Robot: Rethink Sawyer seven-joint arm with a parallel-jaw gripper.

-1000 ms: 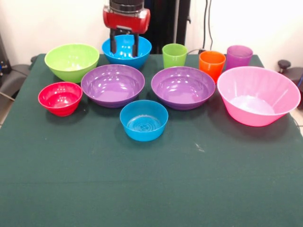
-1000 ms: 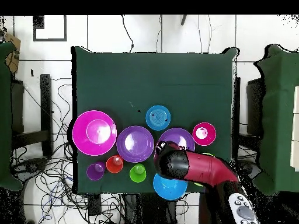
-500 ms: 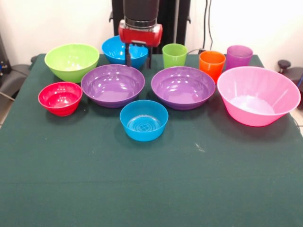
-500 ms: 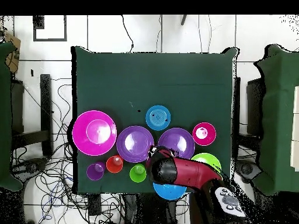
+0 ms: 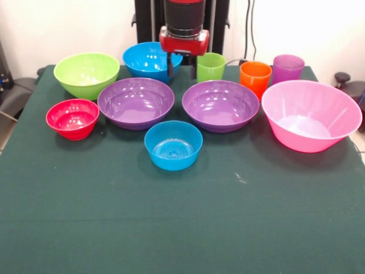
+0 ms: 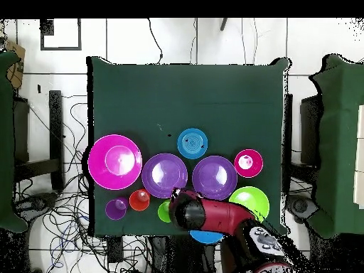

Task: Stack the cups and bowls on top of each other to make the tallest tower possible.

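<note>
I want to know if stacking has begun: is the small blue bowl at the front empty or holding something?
Empty. The front view shows the small blue bowl upright, its ridged bottom bare, with nothing nested inside.

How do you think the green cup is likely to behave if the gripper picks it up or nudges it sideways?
The green cup looks like thin glossy plastic, so it is probably light and may slip in a loose grip. It stands taller than wide, so a sideways nudge near the rim could tip it rather than slide it. Once tipped, its round wall would probably let it roll on the table.
</note>
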